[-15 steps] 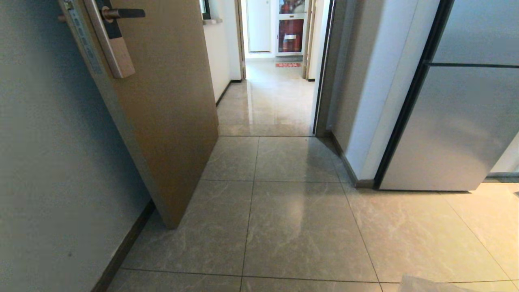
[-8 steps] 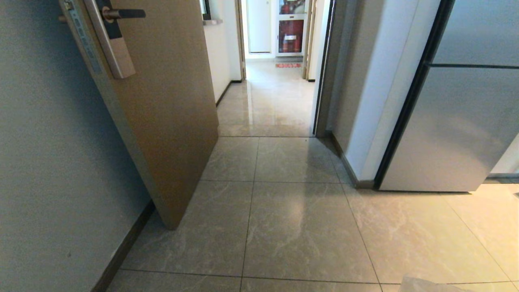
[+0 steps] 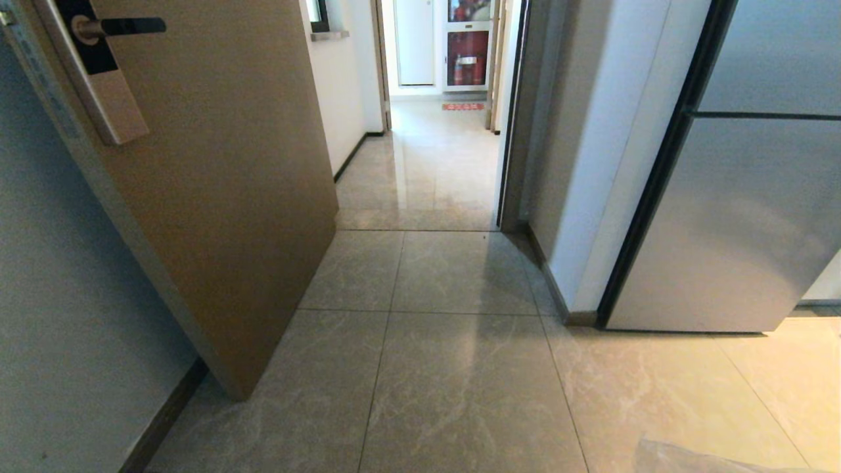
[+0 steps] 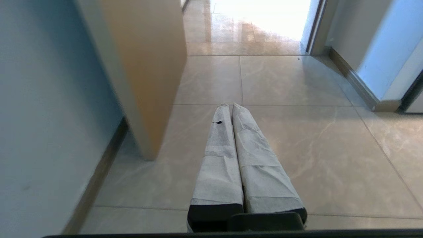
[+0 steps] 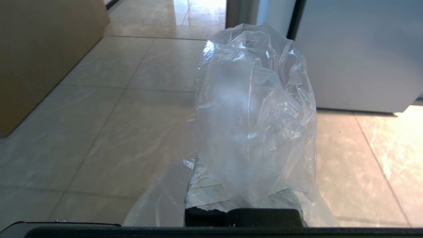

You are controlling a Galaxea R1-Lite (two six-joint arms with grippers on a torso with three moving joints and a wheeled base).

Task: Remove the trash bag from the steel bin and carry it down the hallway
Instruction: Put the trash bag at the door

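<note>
The trash bag [image 5: 281, 99], thin crinkly clear plastic, bunches up over my right gripper [image 5: 244, 112], which is shut on it. Only the lower parts of the taped fingers [image 5: 205, 190] show under the plastic. A corner of the bag [image 3: 696, 460] shows at the bottom right of the head view. My left gripper [image 4: 231, 105] hangs over the floor tiles, shut, its white-taped fingers pressed together with nothing between them. The hallway [image 3: 427, 164] opens straight ahead through the doorway, with glossy tiles and white walls. The steel bin is out of view.
An open tan wooden door [image 3: 217, 197] with a lever handle [image 3: 112, 27] stands close on the left against a grey wall [image 3: 59, 295]. On the right are a white wall corner [image 3: 591, 164] and a grey refrigerator [image 3: 742, 217]. Red cabinets [image 3: 468, 56] stand at the hallway's far end.
The whole head view has shifted: the door and fridge look larger and nearer, so the camera has moved toward the doorway. The bag's corner still shows at the bottom right.
</note>
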